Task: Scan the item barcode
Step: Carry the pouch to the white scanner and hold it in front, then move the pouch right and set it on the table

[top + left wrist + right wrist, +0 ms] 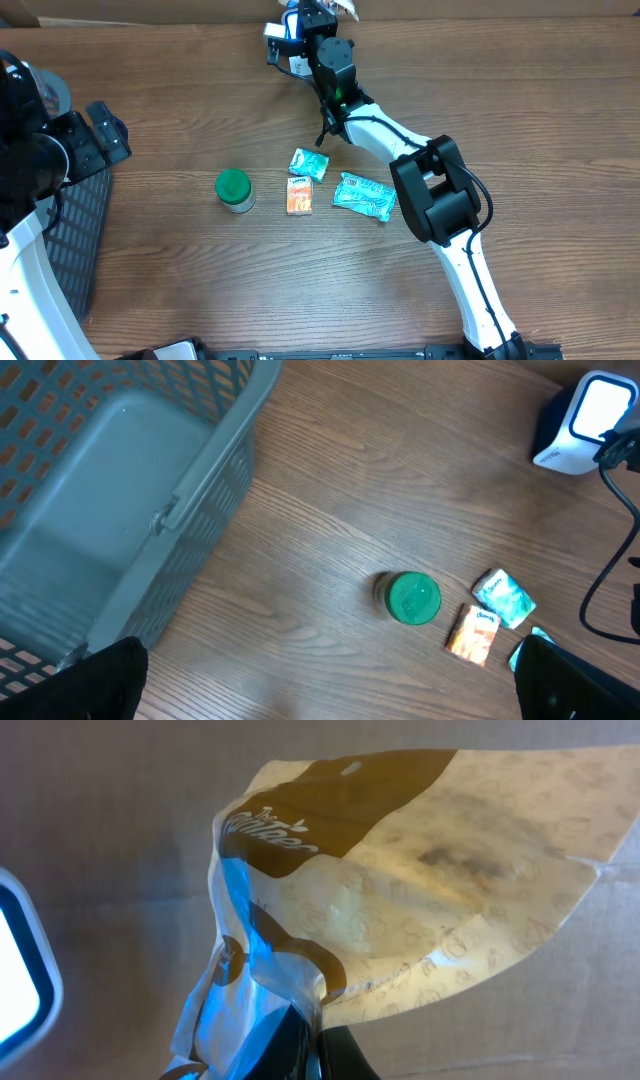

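Cream-and-brown printed plastic pouch (pixel 420 870) is pinched by its crumpled lower edge in the right gripper (pixel 315 1055), whose jaws are clamped tight on it, at the table's 12 o'clock in the overhead view. The white barcode scanner with a glowing blue-white face (pixel 20 980) sits just beside the pouch, at its 9 o'clock in the right wrist view. The left gripper (pixel 330 695) is spread wide and holds nothing, at the table's 9 o'clock over a grey slatted plastic basket (pixel 120 510). Near the middle of the brown wooden table (pixel 180 280) stands a green-lidded round jar (pixel 413 598). At its 3 o'clock lies a small orange packet (pixel 473 634), with a small teal packet (pixel 503 598) at that packet's 12 o'clock and a larger teal packet (pixel 364 196) at its 3 o'clock.
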You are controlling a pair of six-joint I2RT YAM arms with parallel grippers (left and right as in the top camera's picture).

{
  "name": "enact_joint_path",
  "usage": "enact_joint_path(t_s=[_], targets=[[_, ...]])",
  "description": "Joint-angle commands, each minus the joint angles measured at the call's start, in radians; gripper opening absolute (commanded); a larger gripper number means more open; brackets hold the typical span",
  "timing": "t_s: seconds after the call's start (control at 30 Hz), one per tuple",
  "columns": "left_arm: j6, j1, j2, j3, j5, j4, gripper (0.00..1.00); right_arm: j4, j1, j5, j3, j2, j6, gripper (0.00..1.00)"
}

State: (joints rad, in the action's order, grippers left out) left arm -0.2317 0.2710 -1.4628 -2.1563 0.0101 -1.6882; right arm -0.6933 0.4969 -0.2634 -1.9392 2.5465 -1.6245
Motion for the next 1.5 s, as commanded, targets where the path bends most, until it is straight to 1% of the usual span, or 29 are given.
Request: enact_joint_path(t_s=[0.0, 0.23, 0.37, 0.4, 0.53, 0.57, 0.67, 0.77, 0.8, 0.9, 0.97, 1.03, 1.07, 1.1, 1.13, 1.23, 1.3, 1.37, 1.47], targets=[[0.018, 0.003, 0.004, -0.004, -0.01, -0.001, 1.0, -0.003, 0.008, 0.03, -0.033, -0.01, -0.037, 0.04], [0.018, 0.003, 0.004, -0.004, -0.01, -0.001, 1.0, -0.004, 0.015, 0.029, -0.033, -0.01, -0.022, 0.04], [0.018, 0.003, 0.004, -0.004, -0.011, -0.001, 1.0, 0.005, 0.027, 0.002, -0.03, -0.046, -0.016, 0.04], [0.018, 0.003, 0.004, -0.004, -0.01, -0.001, 1.0, 0.011, 0.028, -0.002, -0.03, -0.056, 0.0, 0.04], [0.019, 0.003, 0.004, -0.004, -0.01, -0.001, 1.0, 0.116, 0.029, -0.039, -0.03, -0.151, 0.181, 0.04], [0.018, 0.003, 0.004, -0.004, -0.011, -0.001, 1.0, 0.19, 0.028, -0.063, -0.03, -0.207, 0.291, 0.04], [0.018, 0.003, 0.004, -0.004, -0.01, -0.001, 1.0, 0.333, 0.024, -0.089, -0.031, -0.313, 0.458, 0.04], [0.018, 0.003, 0.004, -0.004, -0.011, -0.001, 1.0, 0.556, 0.024, -0.089, -0.031, -0.446, 0.674, 0.04], [0.019, 0.003, 0.004, -0.004, -0.01, -0.001, 1.0, 0.639, 0.024, -0.079, -0.031, -0.492, 0.769, 0.04], [0.019, 0.003, 0.004, -0.004, -0.01, -0.001, 1.0, 0.928, 0.014, 0.022, -0.031, -0.631, 1.09, 0.04], [0.019, 0.003, 0.004, -0.004, -0.01, -0.001, 1.0, 1.144, -0.01, 0.13, -0.031, -0.723, 1.305, 0.04], [0.019, 0.003, 0.004, -0.004, -0.01, -0.001, 1.0, 1.352, -0.05, 0.251, -0.031, -0.801, 1.483, 0.04], [0.019, 0.003, 0.004, -0.004, -0.011, -0.001, 1.0, 1.435, -0.071, 0.301, -0.031, -0.827, 1.547, 0.04], [0.019, 0.003, 0.004, -0.004, -0.01, -0.001, 1.0, 1.521, -0.097, 0.355, -0.031, -0.85, 1.595, 0.04], [0.018, 0.003, 0.004, -0.004, -0.01, -0.001, 1.0, 1.646, -0.14, 0.425, -0.031, -0.873, 1.63, 0.04], [0.019, 0.003, 0.004, -0.004, -0.01, -0.001, 1.0, 1.854, -0.235, 0.486, -0.03, -0.883, 1.653, 0.04], [0.018, 0.003, 0.004, -0.004, -0.01, -0.001, 1.0, 1.962, -0.318, 0.49, -0.003, -0.879, 1.71, 0.04], [0.019, 0.003, 0.004, -0.004, -0.011, -0.001, 1.0, 2.005, -0.407, 0.494, 0.061, -0.878, 1.761, 0.04], [0.019, 0.003, 0.004, -0.004, -0.01, -0.001, 1.0, 1.978, -0.526, 0.512, 0.175, -0.878, 1.804, 0.04]])
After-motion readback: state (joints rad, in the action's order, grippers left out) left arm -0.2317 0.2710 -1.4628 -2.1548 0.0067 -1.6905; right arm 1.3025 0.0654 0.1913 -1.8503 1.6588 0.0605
